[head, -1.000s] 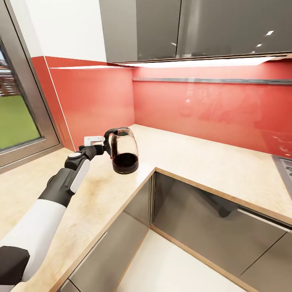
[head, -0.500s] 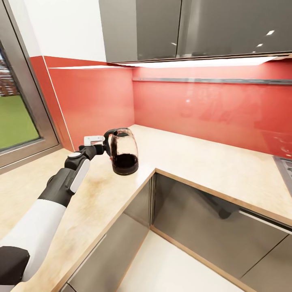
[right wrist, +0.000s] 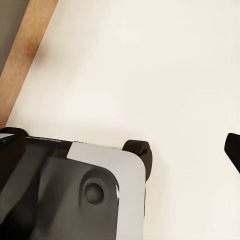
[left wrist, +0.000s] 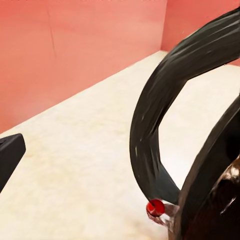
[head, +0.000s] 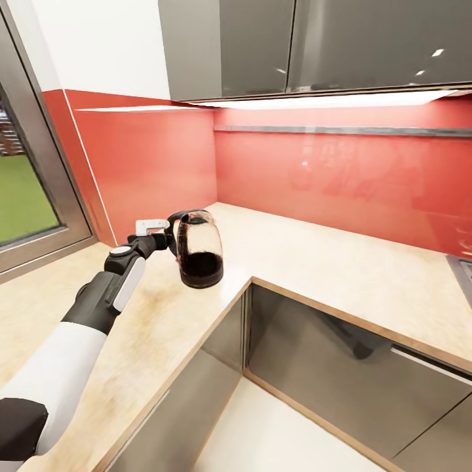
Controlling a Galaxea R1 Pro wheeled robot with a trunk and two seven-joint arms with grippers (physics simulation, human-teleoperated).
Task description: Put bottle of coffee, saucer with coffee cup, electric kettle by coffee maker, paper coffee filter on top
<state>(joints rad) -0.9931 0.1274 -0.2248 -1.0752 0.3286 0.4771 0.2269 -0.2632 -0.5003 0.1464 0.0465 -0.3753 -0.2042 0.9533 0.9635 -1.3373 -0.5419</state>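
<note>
Looking down from the head view, the left arm reached forward over the beige countertop (head: 314, 255), which ran in an L along the red backsplash (head: 328, 170). The left gripper (head: 165, 241) was at the black handle of the electric kettle (head: 198, 250), jaws open. Kettle: clear glass body, dark base, dark liquid in its lower part, roughly upright, over the inner corner of the counter near the front edge. Whether its base touched the surface could not be told. A small white piece was part of the gripper. Grey upper cabinets (head: 295, 46) hung above with a lit strip beneath; grey lower cabinet fronts (head: 328, 354) below the counter. Window frame (head: 39, 164) at the left edge, green outside.

Left wrist view: the kettle's curved black handle (left wrist: 160, 120) arched close across the frame, glass body with dark contents (left wrist: 220, 210) beside it. A small red dot (left wrist: 155, 207) showed at the handle's foot. One dark fingertip (left wrist: 9, 155) sat at the frame's edge. Counter and red wall lay beyond.

Right wrist view: pale floor (right wrist: 150, 65), a strip of wood-toned edging (right wrist: 27, 55), and part of the robot's grey-and-black base with a small black caster (right wrist: 140, 152). One dark fingertip (right wrist: 234, 150) showed at the edge; the right gripper's jaw state could not be told.
</note>
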